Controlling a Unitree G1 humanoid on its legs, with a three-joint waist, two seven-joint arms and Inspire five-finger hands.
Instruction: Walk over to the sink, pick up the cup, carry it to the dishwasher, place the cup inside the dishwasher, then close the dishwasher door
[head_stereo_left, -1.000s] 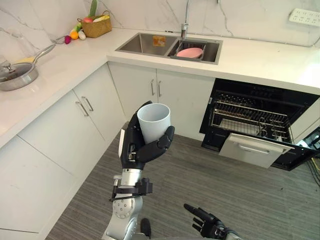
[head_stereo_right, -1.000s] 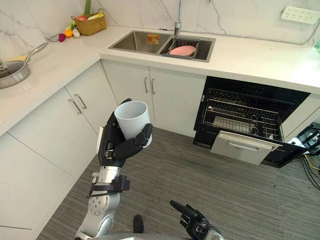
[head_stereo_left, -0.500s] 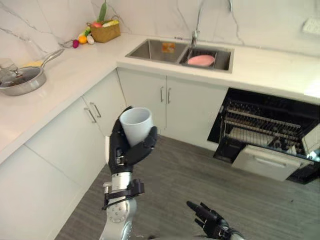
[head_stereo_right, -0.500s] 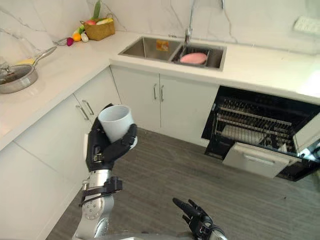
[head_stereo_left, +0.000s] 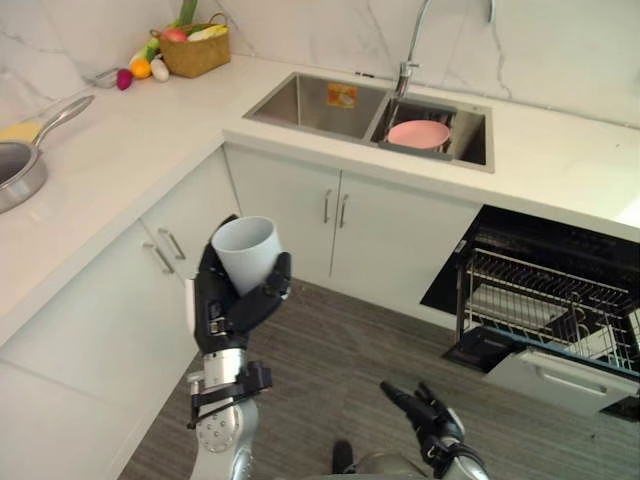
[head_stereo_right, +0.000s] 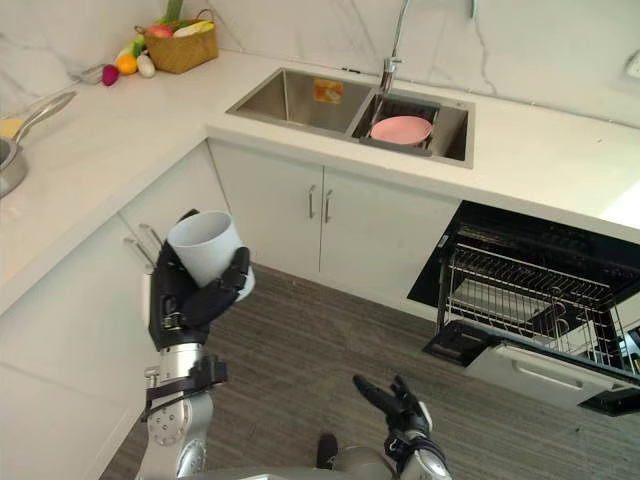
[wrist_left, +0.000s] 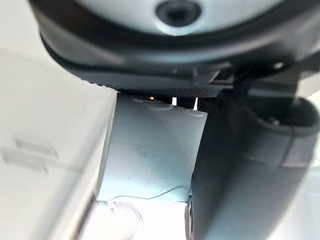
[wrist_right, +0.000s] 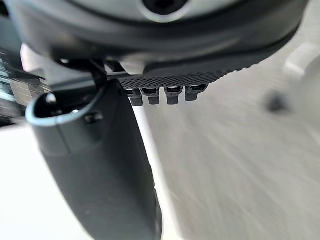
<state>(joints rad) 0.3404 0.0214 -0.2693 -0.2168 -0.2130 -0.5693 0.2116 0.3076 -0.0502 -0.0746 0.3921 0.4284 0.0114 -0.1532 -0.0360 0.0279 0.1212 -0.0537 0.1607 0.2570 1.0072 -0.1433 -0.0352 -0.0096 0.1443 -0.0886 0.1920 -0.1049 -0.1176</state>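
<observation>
In the left eye view, your left hand (head_stereo_left: 232, 305) is raised in front of the corner cabinets (head_stereo_left: 180, 235), fingers and thumb wrapped round the white cup (head_stereo_left: 246, 250), mouth up. The dishwasher (head_stereo_left: 540, 245) stands open well off to the right, rack (head_stereo_left: 540, 305) out above the lowered door (head_stereo_left: 560, 378). The right eye view shows your right hand (head_stereo_right: 397, 405) low over the floor, fingers loosely spread, empty. In the left wrist view the cup's wall lies against the palm, thumb alongside. The grip looks sound, but the wall is smooth, so a jolt while walking could tip or slip it. The right wrist view shows relaxed fingers (wrist_right: 167, 93) holding nothing. Approach too low and the cup or arm could clip the door or rack.
</observation>
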